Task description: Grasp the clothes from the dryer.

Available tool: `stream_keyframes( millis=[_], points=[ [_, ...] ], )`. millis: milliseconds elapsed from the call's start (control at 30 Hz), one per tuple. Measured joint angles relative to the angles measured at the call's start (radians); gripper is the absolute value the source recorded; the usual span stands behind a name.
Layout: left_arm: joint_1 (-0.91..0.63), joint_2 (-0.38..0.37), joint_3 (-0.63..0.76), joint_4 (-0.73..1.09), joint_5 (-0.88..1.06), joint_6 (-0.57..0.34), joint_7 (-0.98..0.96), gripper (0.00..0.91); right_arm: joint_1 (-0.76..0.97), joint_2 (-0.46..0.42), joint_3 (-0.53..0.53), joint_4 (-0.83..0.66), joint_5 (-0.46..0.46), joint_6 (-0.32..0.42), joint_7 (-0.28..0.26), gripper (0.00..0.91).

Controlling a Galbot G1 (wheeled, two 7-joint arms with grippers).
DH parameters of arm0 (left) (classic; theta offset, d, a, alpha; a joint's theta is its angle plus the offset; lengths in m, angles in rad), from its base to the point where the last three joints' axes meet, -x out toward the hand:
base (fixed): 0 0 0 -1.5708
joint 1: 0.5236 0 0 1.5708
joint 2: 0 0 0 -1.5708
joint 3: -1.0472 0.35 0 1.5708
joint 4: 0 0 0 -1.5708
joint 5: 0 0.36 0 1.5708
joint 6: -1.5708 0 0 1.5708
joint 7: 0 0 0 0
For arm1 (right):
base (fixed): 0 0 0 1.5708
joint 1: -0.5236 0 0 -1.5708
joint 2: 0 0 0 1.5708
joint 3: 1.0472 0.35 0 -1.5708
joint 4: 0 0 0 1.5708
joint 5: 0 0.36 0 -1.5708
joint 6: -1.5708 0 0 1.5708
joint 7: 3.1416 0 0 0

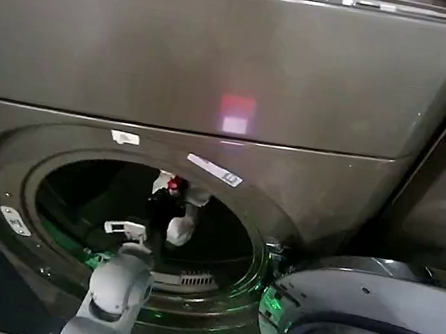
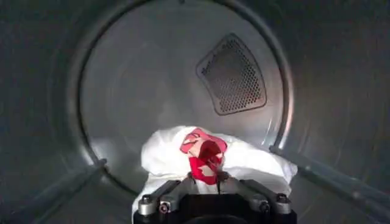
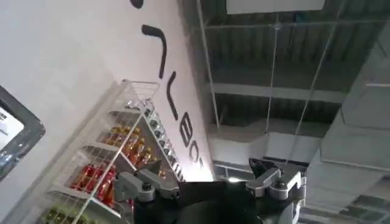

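A large bronze-grey dryer (image 1: 220, 74) fills the head view, its round porthole open and its door (image 1: 367, 323) swung out at the lower right. White stickers sit on the rim above the opening.

The left arm (image 1: 112, 293) rises from the bottom edge of the head view and reaches in through the porthole. The left tool (image 2: 207, 176) is inside the drum (image 2: 122, 79), up off the drum floor. Its fingers are drawn together and clamped on the clothes (image 2: 201, 152): a small white-grey cloth piece with a red patch, bunched up just in front of the tool. The red patch sits right at the fingertips, pinched between them. In the head view the same white and red cloth (image 1: 176, 202) shows in the dark opening, hanging from the tool, about the middle of the porthole.

Behind the cloth, the drum's back wall is a pale metal disc with a perforated vent grille (image 2: 231, 76) set toward one side. Raised ribs run along the drum wall on either side of the cloth.

The right tool (image 3: 210, 182) is away from the dryer, pointing up toward a ceiling and a white wall with a wire shelf of bottles (image 3: 116, 170). Its fingers stand apart and hold nothing.
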Motion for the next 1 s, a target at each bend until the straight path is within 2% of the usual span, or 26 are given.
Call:
stream_keyframes(
  millis=[700, 1000],
  points=[
    [0.034, -0.008, -0.006, -0.044, 0.007, 0.011, 0.001, 0.0, 0.002, -0.001, -0.002, 0.006, 0.013, -0.003, -0.023, 0.907],
    [0.041, -0.008, -0.006, -0.05, 0.007, 0.014, 0.001, 0.0, 0.0, -0.005, -0.002, -0.001, 0.015, 0.0, -0.012, 0.907]
  ],
)
